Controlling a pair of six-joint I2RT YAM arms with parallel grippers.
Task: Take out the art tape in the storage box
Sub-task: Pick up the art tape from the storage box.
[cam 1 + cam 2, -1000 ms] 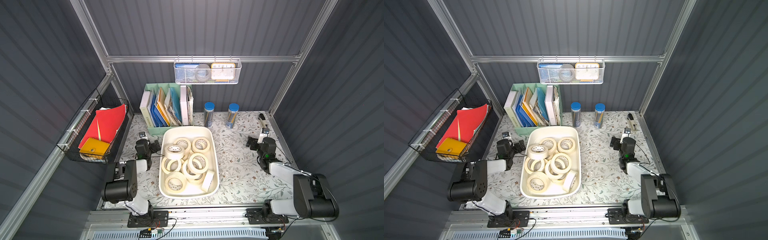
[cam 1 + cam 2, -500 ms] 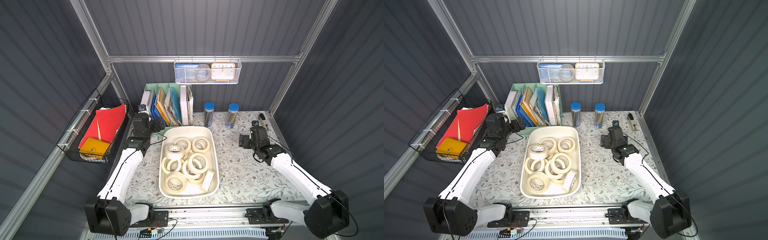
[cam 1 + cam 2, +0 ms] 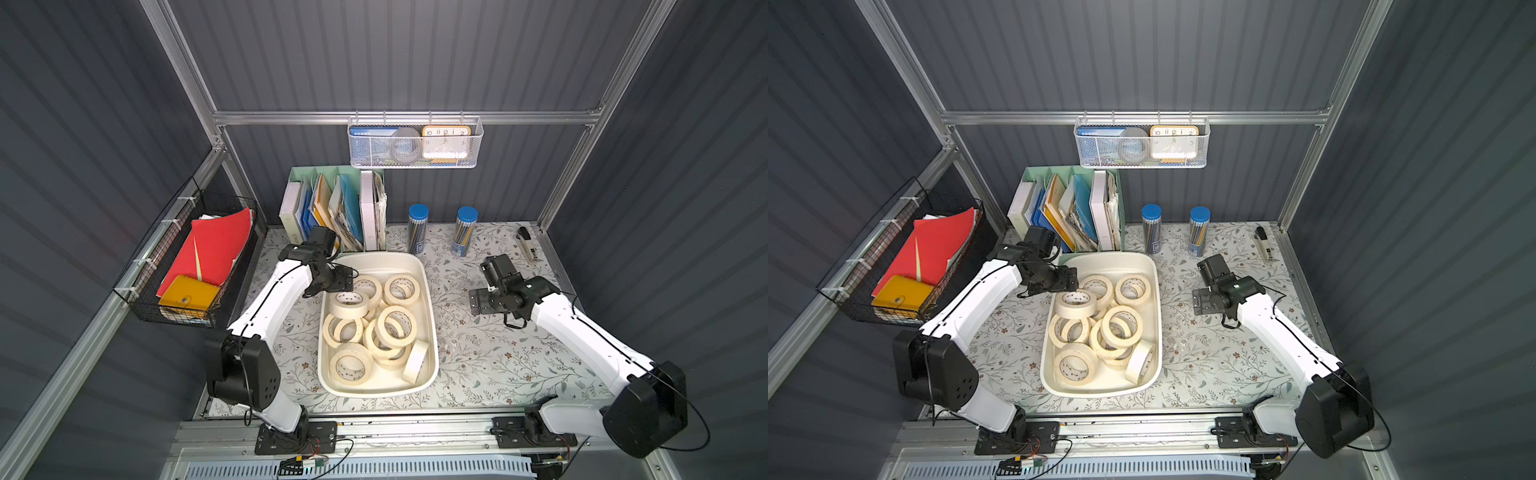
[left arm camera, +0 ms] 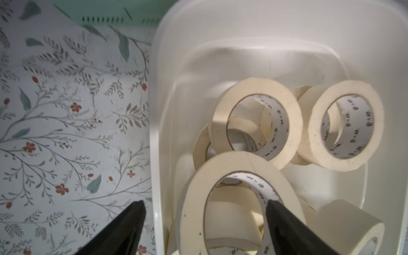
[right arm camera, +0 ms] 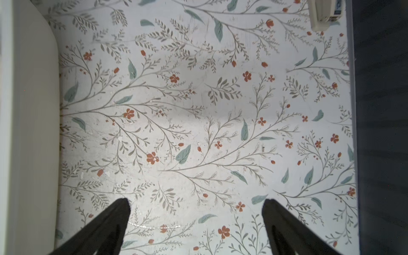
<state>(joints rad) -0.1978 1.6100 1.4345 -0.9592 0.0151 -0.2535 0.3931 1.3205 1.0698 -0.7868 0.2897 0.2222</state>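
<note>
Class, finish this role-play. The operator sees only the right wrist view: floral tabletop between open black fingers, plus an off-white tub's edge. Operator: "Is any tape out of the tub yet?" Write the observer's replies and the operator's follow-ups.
Observer: No; in both top views every cream masking-tape roll lies inside the shallow off-white plastic tub.
Operator: Where is the left gripper?
Observer: The left gripper is open at the tub's back corner, one black finger over the floral tabletop outside the rim, the other over the nearest roll.
Operator: Any roll lying differently?
Observer: One roll stands on edge against the tub's wall on the right arm side.
</note>
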